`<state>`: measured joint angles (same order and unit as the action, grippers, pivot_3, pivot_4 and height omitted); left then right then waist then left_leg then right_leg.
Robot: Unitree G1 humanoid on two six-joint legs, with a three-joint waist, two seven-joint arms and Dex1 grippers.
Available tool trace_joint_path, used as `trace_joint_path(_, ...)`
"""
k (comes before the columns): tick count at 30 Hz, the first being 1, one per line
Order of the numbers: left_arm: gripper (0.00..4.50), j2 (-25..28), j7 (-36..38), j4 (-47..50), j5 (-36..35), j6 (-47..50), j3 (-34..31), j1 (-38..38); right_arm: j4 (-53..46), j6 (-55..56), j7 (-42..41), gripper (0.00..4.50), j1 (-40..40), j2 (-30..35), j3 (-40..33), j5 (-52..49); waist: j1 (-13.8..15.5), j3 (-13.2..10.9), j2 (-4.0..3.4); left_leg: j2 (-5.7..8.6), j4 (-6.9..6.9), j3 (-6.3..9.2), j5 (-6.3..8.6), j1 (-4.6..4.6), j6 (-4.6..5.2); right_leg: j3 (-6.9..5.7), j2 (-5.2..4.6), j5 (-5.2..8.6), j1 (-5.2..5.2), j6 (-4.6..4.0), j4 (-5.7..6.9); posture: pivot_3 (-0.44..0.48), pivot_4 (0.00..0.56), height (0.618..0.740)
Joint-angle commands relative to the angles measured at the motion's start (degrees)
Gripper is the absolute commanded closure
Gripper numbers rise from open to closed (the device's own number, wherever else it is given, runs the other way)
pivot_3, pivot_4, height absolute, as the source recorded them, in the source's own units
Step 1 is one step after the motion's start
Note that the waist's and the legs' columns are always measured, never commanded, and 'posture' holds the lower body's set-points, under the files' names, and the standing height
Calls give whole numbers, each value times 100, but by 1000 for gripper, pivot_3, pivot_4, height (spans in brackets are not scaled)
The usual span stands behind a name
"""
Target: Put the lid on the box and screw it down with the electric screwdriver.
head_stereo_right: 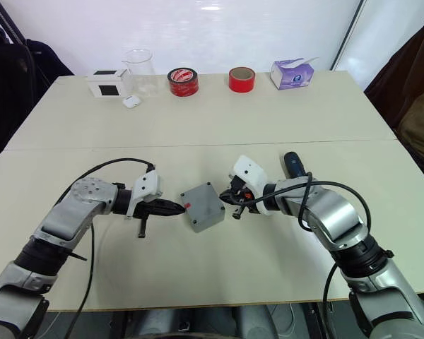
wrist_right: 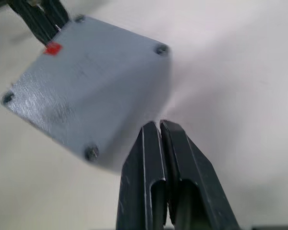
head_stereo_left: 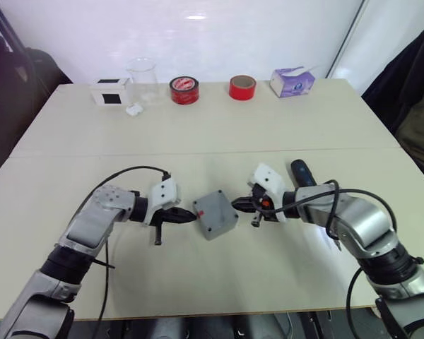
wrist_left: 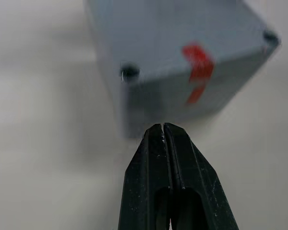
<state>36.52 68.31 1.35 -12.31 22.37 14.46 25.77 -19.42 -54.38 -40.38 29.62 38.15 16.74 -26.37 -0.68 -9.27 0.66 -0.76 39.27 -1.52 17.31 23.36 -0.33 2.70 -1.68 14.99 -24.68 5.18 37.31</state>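
Pale beige table [head_stereo_left: 268, 127] before you, white wall behind, dark garments hanging at both sides. Item, nearest: your left gripper [head_stereo_left: 191, 216], fingers [wrist_left: 164, 143] pressed together with nothing between them, tip aimed at the box's left side and just short of touching it. Item: your right gripper [head_stereo_left: 237, 205], fingers [wrist_right: 159, 139] likewise closed and holding nothing, tip just beside the box's right edge; whether it touches cannot be told. Item: the box [head_stereo_left: 215, 214], grey, square, standing on the table between your two grippers at the near centre, turned corner-on to you, small red mark at its left edge. Item: the lid [wrist_right: 81, 72] already seated on the box, flush with its outline, screw holes at the corners; whether screws sit in them cannot be told. Item: the electric screwdriver [head_stereo_left: 302, 172], black, lying on the table just behind your right forearm, partly hidden by it. Items along the far edge, left to right: white box with a black face [head_stereo_left: 109, 92]; small white object [head_stereo_left: 133, 109] just in front of a clear beaker [head_stereo_left: 142, 76]; red tape roll with dark print [head_stereo_left: 184, 90]; plain red tape roll [head_stereo_left: 242, 87]; purple tissue box [head_stereo_left: 292, 81].
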Motion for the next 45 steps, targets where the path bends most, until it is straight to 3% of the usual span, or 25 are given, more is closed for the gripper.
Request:
trace_joint_path(1,4500,-151,-168,172,30,-64,-13,232,-32,134,-53,4425,4,-160,-12,61,-2,0,0,-1,0,0,0,0,0,0,2,0,0,0,0,0,150,740)
trace_joint_path(10,4500,-302,-144,79,71,-56,53,432,-262,-138,-146,4425,-75,-196,-90,23,-3,0,0,-1,0,1,0,-1,0,0,2,0,0,0,0,0,150,740)
trace_joint_path(18,4500,-120,-68,311,28,84,-7,338,-456,-273,-38,4425,-146,-138,-231,115,-4,0,0,-1,0,1,0,-1,0,0,2,0,0,0,0,0,150,740)
trace_joint_path(25,4500,457,29,1114,-586,616,-681,120,-1087,-12,184,4425,-698,83,-1621,-89,8,0,0,-2,-1,1,0,-1,0,1,0,0,0,0,1,0,150,740)
trace_joint_path(31,4500,372,-183,1720,-1350,1275,-1096,466,-1012,242,299,2207,-1345,230,-2044,64,-2,0,1,0,0,2,0,-5,-1,1,0,0,8,0,0,0,150,740)
trace_joint_path(36,4500,213,-343,1898,-1653,1492,-1038,805,-547,550,357,392,-1617,-33,-2004,99,-24,1,0,2,1,1,0,-8,-1,3,4,0,9,1,4,0,150,740)
trace_joint_path(45,4500,243,-399,1941,-1708,1507,-916,903,114,908,352,392,-1599,-141,-1811,332,-12,1,-2,-2,0,-4,-1,-15,-1,11,13,1,9,0,7,0,150,740)
